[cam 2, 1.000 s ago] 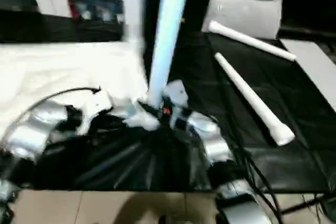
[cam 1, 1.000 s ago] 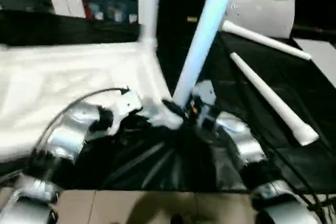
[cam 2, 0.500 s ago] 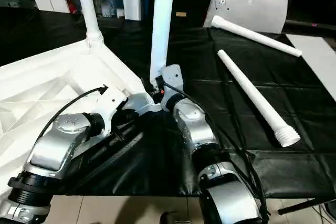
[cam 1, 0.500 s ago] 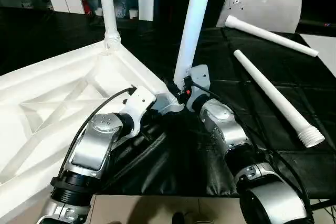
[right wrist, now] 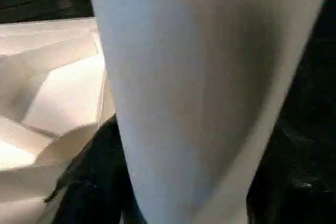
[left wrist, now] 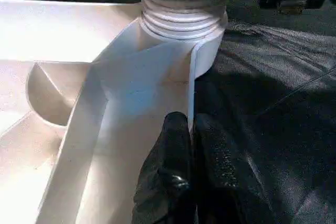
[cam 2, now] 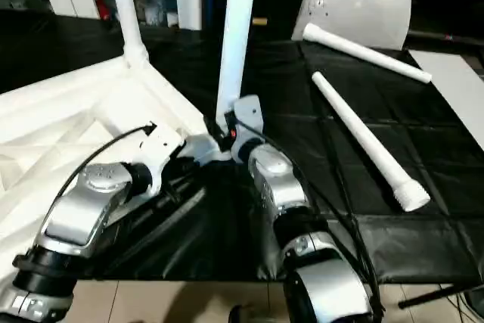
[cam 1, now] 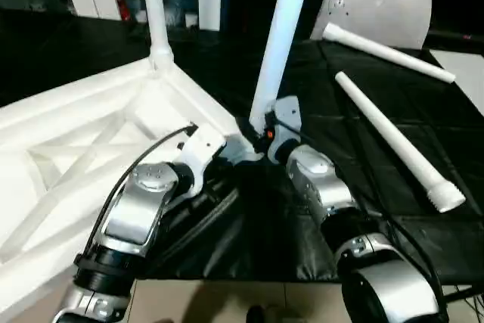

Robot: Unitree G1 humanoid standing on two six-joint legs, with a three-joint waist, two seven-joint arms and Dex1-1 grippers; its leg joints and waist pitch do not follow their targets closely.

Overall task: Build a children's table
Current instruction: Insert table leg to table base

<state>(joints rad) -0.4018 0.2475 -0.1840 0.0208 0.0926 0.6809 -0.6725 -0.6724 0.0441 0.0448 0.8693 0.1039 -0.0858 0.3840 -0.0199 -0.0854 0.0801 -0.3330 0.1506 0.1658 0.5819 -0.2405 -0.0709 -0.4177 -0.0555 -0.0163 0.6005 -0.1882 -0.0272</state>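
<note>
Your left gripper (left wrist: 191, 129), fingers pinched together on the rim of the white ribbed plastic tabletop (cam 1: 76, 134), steadies its near corner on the black desk (cam 1: 363, 164). Keep the long white tapered leg (cam 1: 278, 43) upright in that socket; whether the right fingers grip it I cannot tell.

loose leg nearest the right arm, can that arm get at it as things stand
Probably yes: the loose leg lies bare on the black cloth beside the right arm, nothing between them, but the right gripper is at the upright leg.
</note>
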